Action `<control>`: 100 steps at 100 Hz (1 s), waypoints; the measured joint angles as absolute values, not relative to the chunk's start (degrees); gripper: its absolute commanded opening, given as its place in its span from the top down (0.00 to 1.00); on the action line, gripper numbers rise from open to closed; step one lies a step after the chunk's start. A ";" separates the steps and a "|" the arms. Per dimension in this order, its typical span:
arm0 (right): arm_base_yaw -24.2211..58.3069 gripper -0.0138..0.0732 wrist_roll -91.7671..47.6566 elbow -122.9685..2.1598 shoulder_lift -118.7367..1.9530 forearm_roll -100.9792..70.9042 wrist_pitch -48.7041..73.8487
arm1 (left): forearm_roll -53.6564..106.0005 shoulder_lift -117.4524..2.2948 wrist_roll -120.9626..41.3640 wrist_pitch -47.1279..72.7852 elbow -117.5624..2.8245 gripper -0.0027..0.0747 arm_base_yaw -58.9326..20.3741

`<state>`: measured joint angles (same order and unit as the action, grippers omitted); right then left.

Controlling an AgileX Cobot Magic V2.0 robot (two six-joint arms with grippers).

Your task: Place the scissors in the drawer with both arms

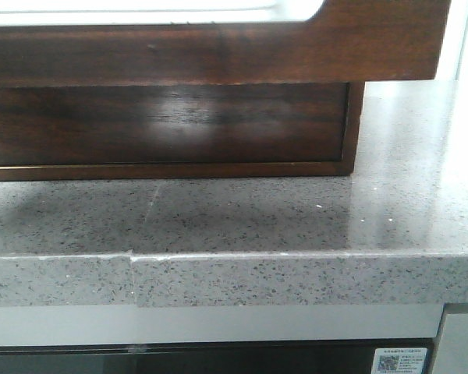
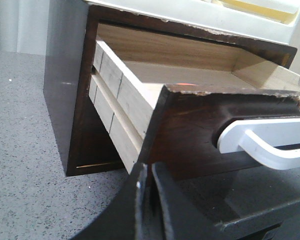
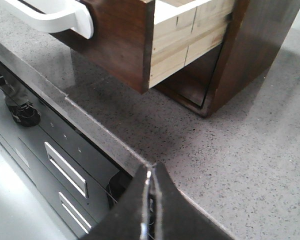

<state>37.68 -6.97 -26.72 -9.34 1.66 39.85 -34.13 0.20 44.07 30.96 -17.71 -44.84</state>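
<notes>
Now we see the drawer [image 2: 190,125] pulled out toward the near worktop [image 1: 296,218] edge; both arms' fingers [image 2: 147,200] [image 3: 150,205] are closed, empty.

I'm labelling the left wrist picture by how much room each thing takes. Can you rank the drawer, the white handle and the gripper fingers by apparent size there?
1. Drawer: largest by far.
2 and 3. White handle and left gripper fingers: close in area. The fingers sit right at the camera, so I would not rank them.
</notes>
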 measured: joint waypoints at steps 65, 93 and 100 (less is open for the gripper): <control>37.68 0.91 -6.97 -26.72 -9.34 1.66 39.81 | -34.00 0.20 44.07 31.05 -16.13 0.99 -44.84; 37.68 0.91 -6.97 -26.72 -9.34 1.66 39.72 | -32.62 0.20 44.07 30.92 -14.72 0.99 -44.84; 37.68 0.91 -6.97 -26.72 -9.34 1.66 39.72 | -31.76 0.20 43.64 30.92 -14.72 0.99 -44.84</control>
